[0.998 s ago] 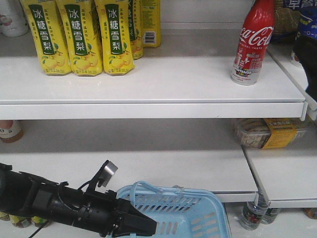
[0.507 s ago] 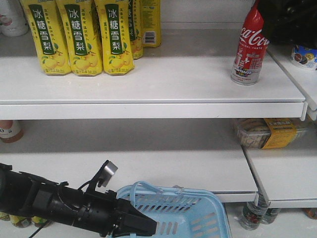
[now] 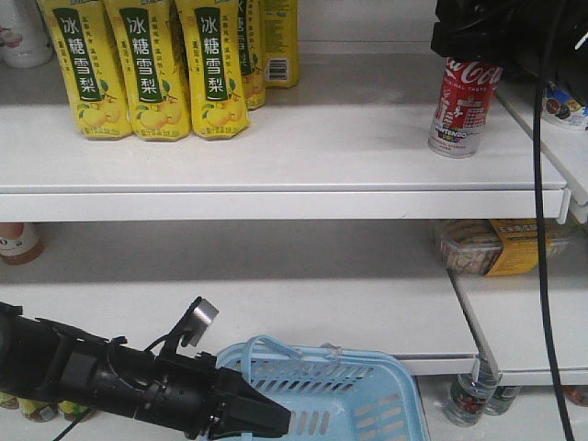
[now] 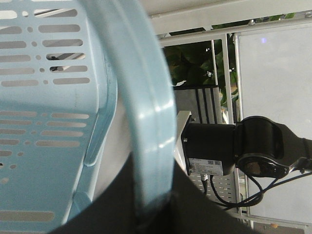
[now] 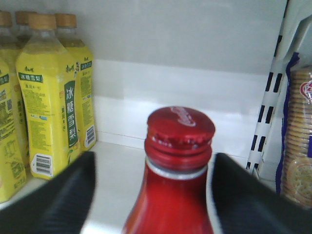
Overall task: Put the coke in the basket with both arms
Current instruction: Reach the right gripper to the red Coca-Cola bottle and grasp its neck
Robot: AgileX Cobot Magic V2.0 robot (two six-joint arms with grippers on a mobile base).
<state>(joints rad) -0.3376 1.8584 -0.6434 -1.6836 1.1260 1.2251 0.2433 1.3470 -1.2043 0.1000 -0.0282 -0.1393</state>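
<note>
- The coke [image 3: 459, 106] stands upright near the upper shelf's [image 3: 276, 147] right front corner.
- The right claw [image 5: 153, 158] is spread around its neck.
- The left claw [image 3: 276, 421] pinches the basket [image 3: 367, 404] handle.

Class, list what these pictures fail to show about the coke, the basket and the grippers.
1. Front view: coke top hidden by the black right arm.
2. Right wrist view: coke's lower body cut off by the bottom edge; right gripper fingers blurred, contact unclear.
3. Front view: basket floor cut off below; left gripper covers part of its rim.
</note>
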